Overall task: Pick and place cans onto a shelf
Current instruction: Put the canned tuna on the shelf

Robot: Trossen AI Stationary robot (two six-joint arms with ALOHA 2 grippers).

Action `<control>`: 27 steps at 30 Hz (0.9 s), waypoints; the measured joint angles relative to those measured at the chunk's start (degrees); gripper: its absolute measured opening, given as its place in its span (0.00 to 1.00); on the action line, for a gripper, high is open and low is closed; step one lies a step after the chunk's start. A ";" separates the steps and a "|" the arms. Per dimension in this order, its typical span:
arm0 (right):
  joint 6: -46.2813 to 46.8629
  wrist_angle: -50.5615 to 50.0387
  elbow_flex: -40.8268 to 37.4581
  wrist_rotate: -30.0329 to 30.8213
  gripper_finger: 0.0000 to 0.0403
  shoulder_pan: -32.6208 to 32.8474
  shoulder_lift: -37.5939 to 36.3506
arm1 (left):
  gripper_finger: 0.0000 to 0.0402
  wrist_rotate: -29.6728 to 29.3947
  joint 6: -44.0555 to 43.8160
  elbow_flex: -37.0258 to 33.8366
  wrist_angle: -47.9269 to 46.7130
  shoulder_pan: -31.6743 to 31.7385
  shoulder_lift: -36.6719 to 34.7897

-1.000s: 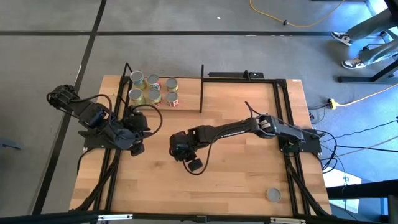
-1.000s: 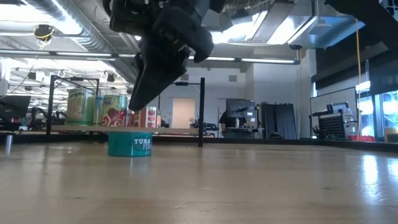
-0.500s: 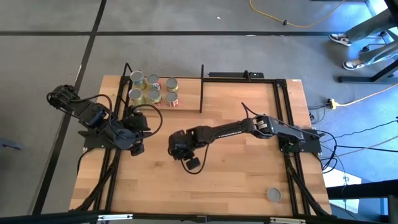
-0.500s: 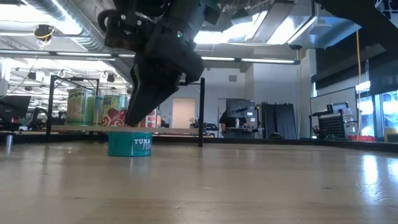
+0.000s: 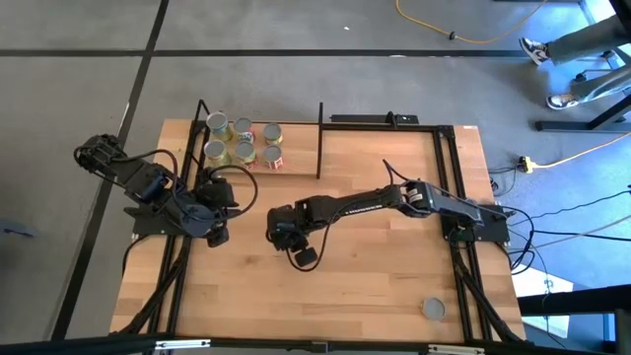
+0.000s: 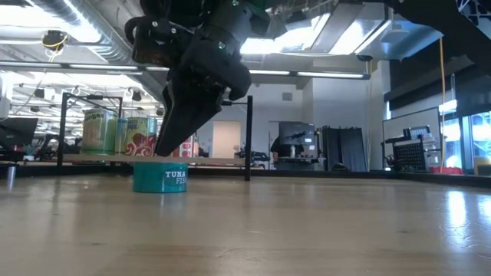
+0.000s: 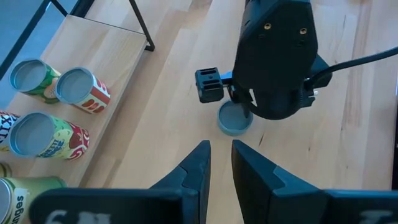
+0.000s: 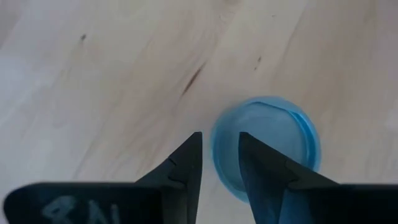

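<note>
Two dark jointed arms (image 5: 365, 205), black cables (image 5: 242, 182)

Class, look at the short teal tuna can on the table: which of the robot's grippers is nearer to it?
The right. The right gripper hangs directly over the teal tuna can, its open fingers not yet around it. The left gripper waits farther off, beside the shelf.

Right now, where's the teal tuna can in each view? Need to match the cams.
High view: not visible, hidden beneath the right gripper near the table's middle.
Low view: teal tuna can at left of centre, standing on the table under the dark fingers.
Left wrist view: grey-topped, upper middle, partly covered by the other arm's gripper.
Right wrist view: blue disc just past the fingertips, right of centre.
Shared landmark: the right gripper, directly above the can.
</note>
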 joint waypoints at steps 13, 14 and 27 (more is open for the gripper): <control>-0.18 0.37 0.13 -0.05 0.26 0.00 2.42 | 0.15 0.02 0.02 0.00 0.07 0.00 0.00; -0.15 0.63 0.15 0.53 0.25 0.00 2.68 | 0.15 0.02 0.04 0.00 0.08 0.00 -0.02; 4.04 0.91 0.32 5.88 0.02 -0.42 2.81 | 0.15 0.02 0.07 0.00 0.22 0.00 0.00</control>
